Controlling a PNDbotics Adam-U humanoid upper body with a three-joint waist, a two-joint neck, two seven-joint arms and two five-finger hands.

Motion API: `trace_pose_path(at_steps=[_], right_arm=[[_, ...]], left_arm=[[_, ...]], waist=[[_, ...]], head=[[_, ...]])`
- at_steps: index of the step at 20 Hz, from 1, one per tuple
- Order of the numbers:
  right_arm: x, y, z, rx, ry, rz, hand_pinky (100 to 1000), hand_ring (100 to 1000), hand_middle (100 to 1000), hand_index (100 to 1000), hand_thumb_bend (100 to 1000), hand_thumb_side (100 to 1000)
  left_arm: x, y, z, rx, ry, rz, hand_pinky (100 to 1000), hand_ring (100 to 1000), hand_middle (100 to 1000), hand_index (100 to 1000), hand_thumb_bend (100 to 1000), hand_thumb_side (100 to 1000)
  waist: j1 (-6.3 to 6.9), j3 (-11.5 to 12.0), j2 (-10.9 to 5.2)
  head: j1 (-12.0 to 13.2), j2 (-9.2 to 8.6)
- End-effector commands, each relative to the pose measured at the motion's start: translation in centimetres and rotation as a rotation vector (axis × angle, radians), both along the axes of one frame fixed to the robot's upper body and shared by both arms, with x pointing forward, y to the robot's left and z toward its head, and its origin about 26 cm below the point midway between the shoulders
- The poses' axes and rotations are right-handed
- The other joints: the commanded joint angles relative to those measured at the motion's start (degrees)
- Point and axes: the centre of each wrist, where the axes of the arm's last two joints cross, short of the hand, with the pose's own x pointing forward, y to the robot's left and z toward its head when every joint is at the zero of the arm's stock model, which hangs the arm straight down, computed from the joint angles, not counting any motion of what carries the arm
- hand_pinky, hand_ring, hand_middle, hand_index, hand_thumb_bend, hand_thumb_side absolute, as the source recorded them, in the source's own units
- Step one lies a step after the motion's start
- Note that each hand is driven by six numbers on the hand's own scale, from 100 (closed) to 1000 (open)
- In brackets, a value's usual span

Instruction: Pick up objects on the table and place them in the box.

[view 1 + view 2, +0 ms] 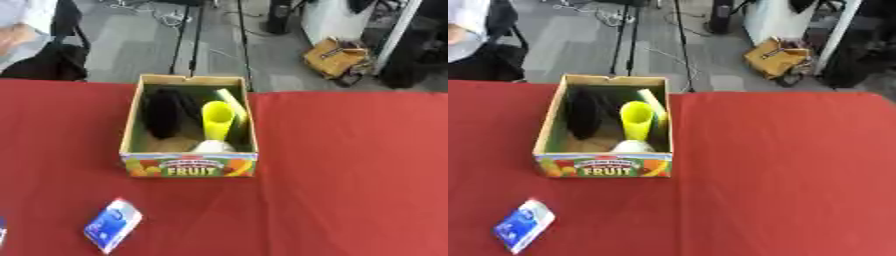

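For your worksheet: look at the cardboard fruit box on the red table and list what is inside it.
Inside the fruit box: an upright yellow cup, a black object, a green flat item against the right wall, and something white at the front. Whatever lies beneath them is hidden.

Table (350, 175) is covered in matt red cloth — box (190, 165) is printed cardboard; yellow cup (217, 120) looks like smooth plastic.

FRUIT box (190, 165) holds yellow cup (217, 119), black object (164, 116); blue-white packet (113, 224) outside.

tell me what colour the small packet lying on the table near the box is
Blue and white flat packet, clearest in the left eye view.
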Motion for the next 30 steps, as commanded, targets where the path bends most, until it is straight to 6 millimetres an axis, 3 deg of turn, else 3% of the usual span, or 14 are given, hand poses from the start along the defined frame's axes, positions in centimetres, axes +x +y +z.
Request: trace_pose_path(at_steps=[1, 2, 5, 12, 17, 26, 30], right_arm=[[-0.5, -0.2, 0.8, -0.021, -0.028, -0.017, 766, 656, 738, 862, 100, 905], [-0.5, -0.2, 0.8, -0.024, -0.026, -0.021, 765, 654, 737, 860, 100, 904], [-0.6, -0.5, 0.5, -0.035, -0.013, -0.043, 764, 652, 735, 858, 100, 903], [-0.7, -1.0, 0.1, -0.059, 0.008, -0.073, 762, 650, 729, 854, 100, 896], [-0.8, -1.3, -0.3, -0.071, 0.022, -0.094, 761, 647, 726, 849, 100, 884], [-0.8, -1.4, -0.9, -0.084, 0.047, -0.097, 760, 641, 719, 838, 100, 866], [-0.8, -1.4, -1.0, -0.082, 0.054, -0.094, 759, 637, 714, 835, 100, 849]], left_arm=[[-0.5, 0.9, 0.4, 0.054, 0.021, 0.071, 956, 920, 901, 1000, 100, 1000], [-0.6, 1.1, 0.2, 0.071, 0.039, 0.095, 1000, 961, 933, 1000, 100, 1000], [-1.1, 2.4, -0.6, 0.192, 0.136, 0.220, 1000, 997, 966, 1000, 100, 990], [-2.2, 4.6, -2.1, 0.501, 0.377, 0.477, 1000, 1000, 1000, 1000, 100, 934], [-3.1, 6.0, -3.3, 0.698, 0.538, 0.608, 1000, 1000, 1000, 1000, 100, 981], [-3.6, 5.7, -4.4, 1.083, 0.733, 0.699, 1000, 1000, 1000, 1000, 100, 976], [-3.5, 5.3, -4.2, 1.155, 0.801, 0.671, 1000, 1000, 1000, 1000, 100, 970]], waist=[[0.37, -0.1, -1.92], [0.60, -0.1, -2.11], [1.95, 0.3, -3.29], [4.70, 1.7, -5.72], [6.58, 2.5, -7.21], [8.53, 4.1, -8.74], [9.04, 4.6, -8.98]], head=[[0.4, -0.01], [0.6, 0.24], [1.8, 1.78], [1.9, 3.91], [1.7, 5.47], [0.7, 7.37], [0.6, 7.62]])
